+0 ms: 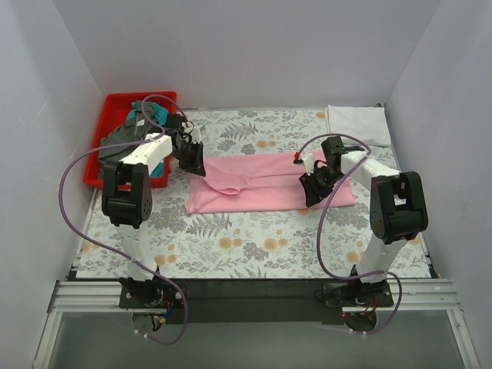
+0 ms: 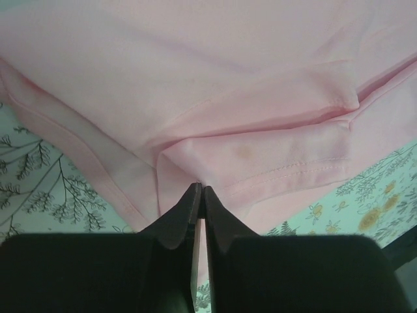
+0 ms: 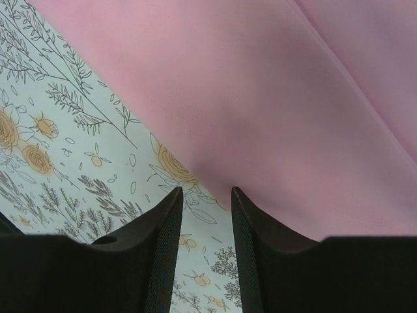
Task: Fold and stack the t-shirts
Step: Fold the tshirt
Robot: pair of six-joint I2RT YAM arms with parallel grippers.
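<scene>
The light pink t-shirt [image 1: 261,184] lies partly folded in the middle of the tablecloth. My left gripper [image 1: 196,165] is at its back left corner; in the left wrist view the gripper [image 2: 200,189] is shut on a fold of the pink cloth [image 2: 228,78]. My right gripper [image 1: 314,188] hovers over the shirt's right part; in the right wrist view it [image 3: 205,192] is open and empty, at the edge of the pink shirt [image 3: 293,98]. A folded white t-shirt [image 1: 357,123] lies at the back right. The dark grey t-shirt [image 1: 119,138] and the teal t-shirt [image 1: 137,117] lie bunched in the bin.
A red plastic bin [image 1: 115,104] stands at the back left, just behind my left arm. The floral tablecloth [image 1: 254,238] covers the table. White walls close in the back and both sides.
</scene>
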